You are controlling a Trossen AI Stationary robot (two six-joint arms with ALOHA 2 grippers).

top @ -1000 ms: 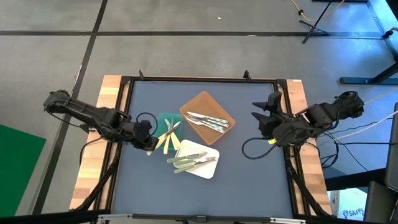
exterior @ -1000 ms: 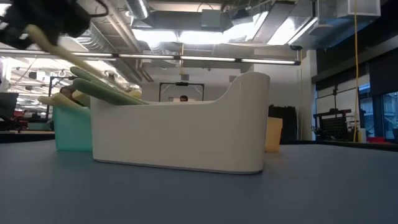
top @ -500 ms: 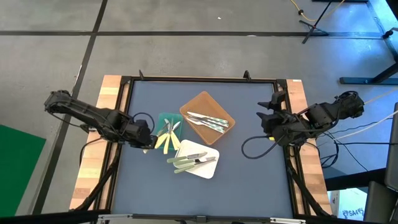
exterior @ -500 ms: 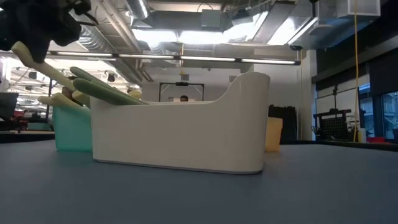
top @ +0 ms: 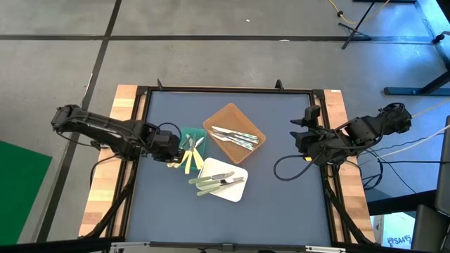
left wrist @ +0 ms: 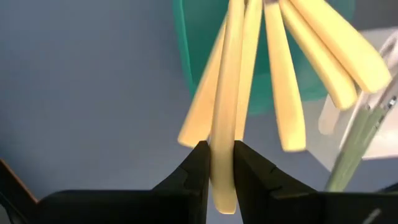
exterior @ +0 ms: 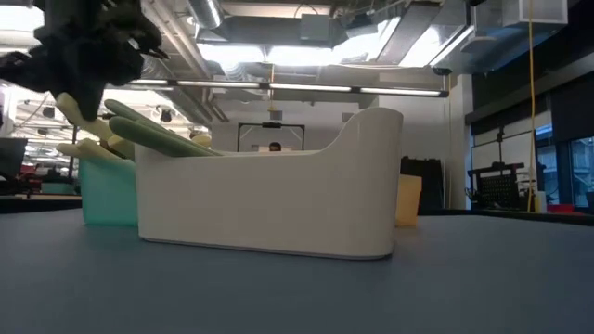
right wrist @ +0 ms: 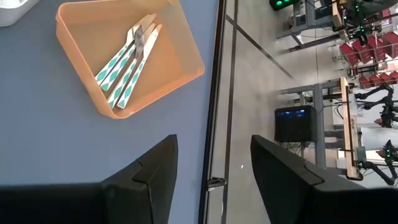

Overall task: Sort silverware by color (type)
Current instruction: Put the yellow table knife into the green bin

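While the right tool (top: 304,131) waits with its fingers spread wide and nothing between them, near the right edge of the blue worktop (top: 281,204), the left tool (top: 176,146) pinches one pale yellow piece of silverware (left wrist: 225,118) by its handle. A second ago that tool hung a little higher; it has since come down and now sits at the green tray's left edge, the held piece reaching in among the other yellow-handled pieces (top: 188,156) that fan out of the tray. In the low view the held piece has come down closer to the pile there. Pale green pieces (top: 211,184) lie in the white tray (top: 238,190) just beside the green one, and blue-patterned pieces (right wrist: 125,67) lie in the brown tray (top: 219,117) behind; none of these has shifted. The right arm has drawn slightly toward its edge.
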